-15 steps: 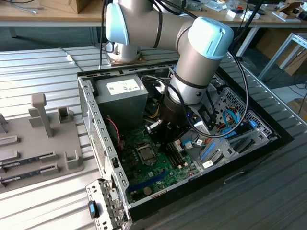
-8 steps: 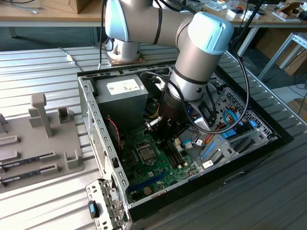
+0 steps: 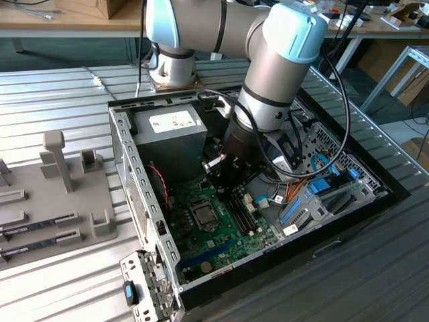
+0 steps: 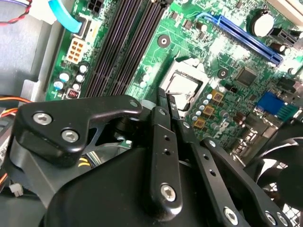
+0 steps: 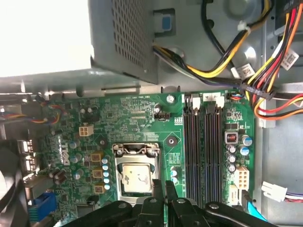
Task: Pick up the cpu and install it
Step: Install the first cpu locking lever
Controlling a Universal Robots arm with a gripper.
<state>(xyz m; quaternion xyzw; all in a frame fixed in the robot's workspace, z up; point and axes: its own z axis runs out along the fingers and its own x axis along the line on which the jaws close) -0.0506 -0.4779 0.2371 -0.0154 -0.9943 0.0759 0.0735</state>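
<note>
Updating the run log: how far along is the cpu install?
Looks done: the cpu lies flat in the socket on the motherboard, silvery top up. In hand: nothing; the gripper hovers near the socket, fingers together and empty. Left: I can't tell from these views whether the cpu is locked down.

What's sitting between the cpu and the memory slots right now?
In the first wrist view, a strip of green board with a mounting hole and small capacitors separates the cpu from the memory slots; the gripper hangs over it.
</note>
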